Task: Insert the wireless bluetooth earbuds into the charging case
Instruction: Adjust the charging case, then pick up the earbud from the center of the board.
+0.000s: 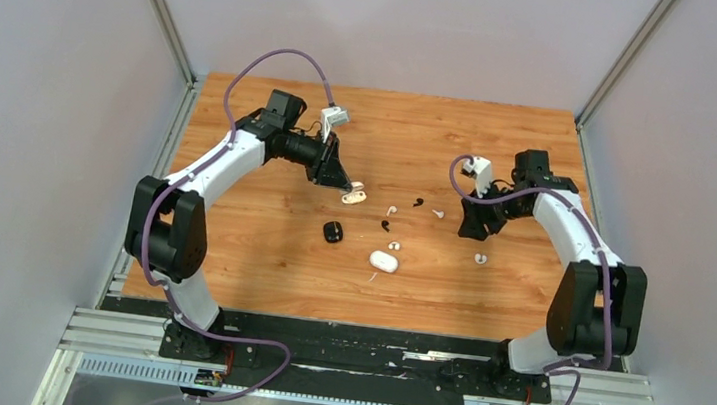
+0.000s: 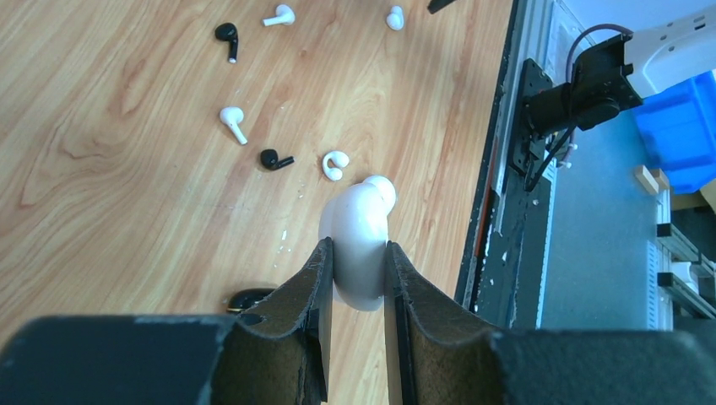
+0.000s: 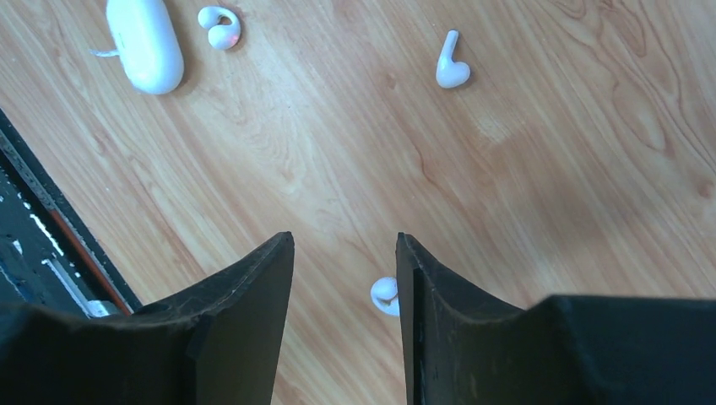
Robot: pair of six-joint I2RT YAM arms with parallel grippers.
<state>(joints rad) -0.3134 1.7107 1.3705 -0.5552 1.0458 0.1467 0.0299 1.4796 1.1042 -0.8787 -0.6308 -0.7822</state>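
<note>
My left gripper [image 1: 346,185] is shut on a white charging case [image 2: 358,253] and holds it over the table's left middle; the case also shows in the top view [image 1: 355,198]. Loose earbuds lie in the middle: white ones [image 1: 392,209] [image 1: 438,213] [image 1: 393,245] and black ones [image 1: 419,202] [image 1: 384,224]. The left wrist view shows black earbuds [image 2: 228,35] [image 2: 273,159] and white ones [image 2: 233,121] [image 2: 334,163]. My right gripper [image 3: 344,240] is open and low over the wood. A white earbud [image 3: 384,295] lies just inside its right finger [image 3: 439,304], and it also shows in the top view [image 1: 480,259].
A closed black case [image 1: 332,231] and a second white case [image 1: 384,260] lie near the middle. The right wrist view shows that white case [image 3: 145,42], a hooked white earbud [image 3: 219,25] beside it and a stemmed one [image 3: 450,67]. The black base rail [image 1: 350,337] runs along the near edge.
</note>
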